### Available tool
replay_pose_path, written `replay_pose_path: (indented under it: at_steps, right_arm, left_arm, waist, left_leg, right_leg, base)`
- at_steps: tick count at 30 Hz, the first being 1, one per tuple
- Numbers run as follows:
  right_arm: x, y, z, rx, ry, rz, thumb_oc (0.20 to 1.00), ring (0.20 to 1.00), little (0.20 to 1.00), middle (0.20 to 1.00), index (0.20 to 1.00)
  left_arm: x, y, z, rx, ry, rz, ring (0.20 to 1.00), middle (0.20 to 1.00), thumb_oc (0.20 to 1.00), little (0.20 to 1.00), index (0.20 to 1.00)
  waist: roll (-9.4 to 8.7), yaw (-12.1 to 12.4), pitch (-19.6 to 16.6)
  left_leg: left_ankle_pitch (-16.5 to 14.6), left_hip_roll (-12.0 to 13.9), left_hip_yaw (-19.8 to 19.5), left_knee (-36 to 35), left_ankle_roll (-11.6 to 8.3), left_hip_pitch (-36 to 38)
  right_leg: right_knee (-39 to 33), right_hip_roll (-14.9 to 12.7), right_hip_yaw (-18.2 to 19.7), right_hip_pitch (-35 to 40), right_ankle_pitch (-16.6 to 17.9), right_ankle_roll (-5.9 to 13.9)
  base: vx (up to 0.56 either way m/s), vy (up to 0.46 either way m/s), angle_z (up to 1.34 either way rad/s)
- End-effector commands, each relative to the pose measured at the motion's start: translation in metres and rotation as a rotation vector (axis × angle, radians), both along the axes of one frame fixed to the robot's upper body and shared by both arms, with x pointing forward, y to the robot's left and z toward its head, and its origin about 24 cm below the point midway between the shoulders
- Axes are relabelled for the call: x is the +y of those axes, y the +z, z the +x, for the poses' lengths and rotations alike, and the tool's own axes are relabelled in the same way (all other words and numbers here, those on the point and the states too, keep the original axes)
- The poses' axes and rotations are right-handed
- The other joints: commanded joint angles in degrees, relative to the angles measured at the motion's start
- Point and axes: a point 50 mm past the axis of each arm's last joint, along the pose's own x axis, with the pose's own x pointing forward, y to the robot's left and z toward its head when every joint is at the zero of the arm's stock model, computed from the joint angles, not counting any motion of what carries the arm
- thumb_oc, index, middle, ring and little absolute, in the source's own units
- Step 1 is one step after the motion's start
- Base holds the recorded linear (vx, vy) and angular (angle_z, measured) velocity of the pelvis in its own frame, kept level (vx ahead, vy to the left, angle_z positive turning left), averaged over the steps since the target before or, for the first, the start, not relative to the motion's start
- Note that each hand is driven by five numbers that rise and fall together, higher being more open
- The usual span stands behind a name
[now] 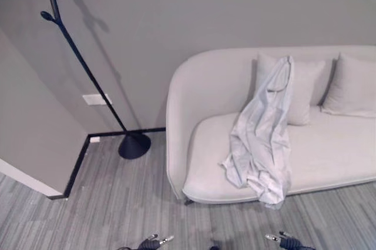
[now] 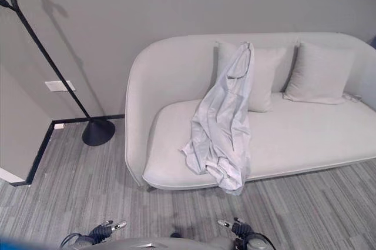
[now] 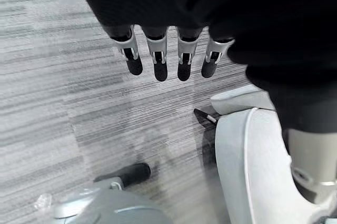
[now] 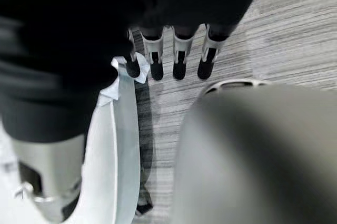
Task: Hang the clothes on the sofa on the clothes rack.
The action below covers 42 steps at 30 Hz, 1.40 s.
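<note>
Approach step: both hands, left hand (image 1: 154,242) and right hand (image 1: 284,240), hang empty with fingers straight; the shirt (image 1: 262,137) on the sofa (image 1: 329,150) lies well ahead, needing a reach and grasp.

Head stereo pair high, wrist cameras low over the floor.
Both eye views look down from above and well back at the sofa (image 1: 329,150), coat rack (image 1: 88,73) and grey striped floor (image 2: 88,191), sharing nearly all of it. Each wrist view looks very close along its own robot hand at that floor.
</note>
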Motion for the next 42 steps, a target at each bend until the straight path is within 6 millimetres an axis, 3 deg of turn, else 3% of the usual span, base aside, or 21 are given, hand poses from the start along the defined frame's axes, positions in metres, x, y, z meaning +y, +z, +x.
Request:
replay_pose_path:
  at_steps: [1,3,6,9,11,13,14,20,22,28,31,33,35,36,38,39,42]
  right_arm:
    - [-0.013,0.009,0.021,-0.072,-0.001,-0.034,1.000,1.000,1.000,1.000,1.000]
    - [-0.012,0.009,0.021,-0.072,-0.004,-0.033,1.000,1.000,1.000,1.000,1.000]
    - [-0.012,0.008,0.020,-0.061,0.000,-0.030,1.000,1.000,1.000,1.000,1.000]
    - [-0.011,0.006,0.012,-0.040,0.018,-0.025,1.000,1.000,1.000,1.000,1.000]
    - [-0.013,0.006,0.010,-0.030,0.037,-0.032,1.000,1.000,1.000,1.000,1.000]
    - [-0.013,0.006,0.010,-0.030,0.038,-0.032,1.000,1.000,1.000,1.000,1.000]
    - [-0.019,0.008,0.011,-0.037,0.047,-0.049,1.000,1.000,1.000,1.000,1.000]
    - [-0.026,0.011,0.013,-0.053,0.041,-0.069,1.000,1.000,1.000,1.000,1.000]
    - [-0.030,0.012,0.012,-0.057,0.033,-0.079,1.000,1.000,1.000,1.000,1.000]
    - [-0.030,0.012,0.012,-0.057,0.048,-0.080,1.000,1.000,1.000,1.000,1.000]
    - [-0.029,0.012,0.012,-0.061,0.054,-0.079,1.000,1.000,1.000,1.000,1.000]
    - [-0.030,0.013,0.014,-0.071,0.055,-0.085,1.000,1.000,1.000,1.000,1.000]
    - [-0.030,0.013,0.014,-0.068,0.056,-0.086,1.000,1.000,1.000,1.000,1.000]
    - [-0.030,0.013,0.013,-0.064,0.053,-0.088,1.000,1.000,1.000,1.000,1.000]
    - [-0.034,0.015,0.018,-0.085,0.035,-0.100,1.000,1.000,1.000,1.000,1.000]
    - [-0.036,0.016,0.019,-0.095,0.031,-0.109,1.000,1.000,1.000,1.000,1.000]
    - [-0.035,0.019,0.027,-0.108,0.075,-0.131,1.000,1.000,1.000,1.000,1.000]
  left_arm:
    - [0.002,0.009,0.029,-0.105,0.005,0.009,1.000,1.000,1.000,1.000,1.000]
    - [0.000,0.009,0.030,-0.112,0.005,0.006,1.000,1.000,1.000,1.000,1.000]
    - [-0.002,0.008,0.029,-0.110,0.009,0.000,1.000,1.000,1.000,1.000,1.000]
    - [-0.004,0.005,0.022,-0.084,-0.003,-0.002,1.000,1.000,1.000,1.000,1.000]
    - [-0.007,0.003,0.017,-0.072,0.002,-0.012,1.000,1.000,1.000,1.000,1.000]
    - [-0.007,0.003,0.017,-0.072,0.003,-0.012,1.000,1.000,1.000,1.000,1.000]
    - [-0.013,0.001,0.014,-0.066,0.000,-0.023,1.000,1.000,1.000,1.000,1.000]
    - [-0.021,0.001,0.016,-0.078,-0.008,-0.047,1.000,1.000,1.000,1.000,1.000]
    - [-0.023,0.001,0.018,-0.083,-0.008,-0.053,1.000,1.000,1.000,1.000,1.000]
    - [-0.022,0.000,0.013,-0.075,0.013,-0.060,1.000,1.000,1.000,1.000,1.000]
    - [-0.022,0.000,0.014,-0.074,0.012,-0.063,1.000,1.000,1.000,1.000,1.000]
    - [-0.023,0.002,0.020,-0.097,0.025,-0.071,1.000,1.000,1.000,1.000,1.000]
    - [-0.023,0.002,0.020,-0.096,0.025,-0.070,1.000,1.000,1.000,1.000,1.000]
    - [-0.024,0.002,0.021,-0.099,0.031,-0.069,1.000,1.000,1.000,1.000,1.000]
    - [-0.025,0.003,0.027,-0.119,0.018,-0.059,1.000,1.000,1.000,1.000,1.000]
    - [-0.025,0.004,0.029,-0.128,0.012,-0.054,1.000,1.000,1.000,1.000,1.000]
    - [-0.025,0.005,0.031,-0.136,0.002,-0.050,1.000,1.000,1.000,1.000,1.000]
  waist:
    - [-1.77,-1.30,3.47]
    - [-2.16,-2.11,3.89]
    - [-2.03,-2.42,4.33]
    - [-3.08,-2.70,2.98]
    - [-2.66,-2.28,1.71]
    - [-2.60,-2.33,1.72]
    - [-1.47,-2.20,0.84]
    - [0.00,-1.94,0.05]
    - [0.60,-1.76,-0.12]
    - [1.05,-1.36,-0.30]
    - [0.77,-1.29,0.38]
    - [-0.45,-1.15,2.44]
    - [-0.61,-1.24,2.74]
    - [-0.64,-1.15,3.18]
    - [-1.29,-0.75,3.69]
    - [-1.07,-0.38,3.99]
    - [0.25,0.09,3.39]
  left_leg:
    - [-4.02,6.47,0.13,0.29,-6.18,2.73]
    - [-5.38,6.34,-1.14,0.29,-6.58,4.57]
    - [-7.07,7.24,-2.48,0.29,-7.54,7.26]
    - [-8.54,7.76,-4.18,0.29,-8.41,9.65]
    - [-8.49,10.44,-4.65,0.29,-9.78,9.94]
    - [-8.51,10.51,-4.69,0.29,-9.81,9.98]
    - [-7.23,14.17,-5.08,0.29,-11.64,9.78]
    - [-4.18,17.59,-5.88,1.16,-13.50,8.94]
    - [-1.84,19.22,-6.76,3.34,-14.60,8.33]
    - [1.45,20.44,-7.91,7.41,-15.59,7.73]
    - [4.71,20.15,-8.81,14.04,-16.20,5.13]
    - [6.76,19.47,-7.78,23.66,-15.67,0.21]
    - [6.06,19.97,-6.39,24.84,-15.40,-0.36]
    - [5.15,19.99,-5.36,24.28,-15.17,-0.81]
    - [-1.12,17.35,-3.56,14.86,-14.08,-4.61]
    - [0.56,16.66,-3.67,11.58,-13.96,-7.41]
    - [1.78,16.21,-5.09,3.22,-13.77,-4.53]
  right_leg:
    - [-7.27,2.16,1.64,2.49,10.72,0.35]
    - [-12.11,2.49,4.77,0.73,13.55,1.52]
    - [-15.06,1.72,5.64,-1.43,16.22,2.91]
    - [-15.07,1.25,5.63,-0.17,17.91,2.94]
    - [-15.07,2.70,4.18,1.43,16.94,2.25]
    - [-15.07,2.75,4.11,1.49,16.91,2.23]
    - [-15.03,5.17,2.67,2.83,14.50,0.76]
    - [-15.07,8.07,1.50,4.66,11.19,-1.12]
    - [-15.07,9.83,1.07,5.98,9.24,-2.47]
    - [-15.07,11.76,0.34,8.27,6.84,-4.01]
    - [-15.07,12.42,-0.25,9.94,5.39,-5.24]
    - [-15.07,12.15,-1.08,12.14,4.25,-6.42]
    - [-15.07,12.41,-1.38,12.85,3.71,-6.63]
    - [-15.07,12.41,-1.39,13.31,3.39,-6.52]
    - [-15.07,10.88,-1.31,12.48,3.36,-5.11]
    - [-15.07,10.93,-1.13,12.25,3.28,-4.80]
    - [-15.07,11.95,0.48,11.80,3.16,-4.39]
  base:
    - [0.23,-0.118,0.14]
    - [0.26,-0.119,0.29]
    - [0.23,-0.143,0.29]
    - [0.27,-0.244,0.41]
    - [0.25,-0.343,0.68]
    - [0.12,-0.248,0.31]
    - [0.14,-0.362,0.04]
    - [0.08,-0.208,0.05]
    - [0.07,-0.161,-0.06]
    - [0.06,-0.119,0.08]
    - [0.04,-0.100,0.00]
    - [0.02,-0.148,0.07]
    - [0.04,-0.079,0.22]
    - [0.04,-0.003,0.12]
    - [0.10,0.057,0.10]
    - [0.10,0.104,0.86]
    - [0.09,0.095,0.11]
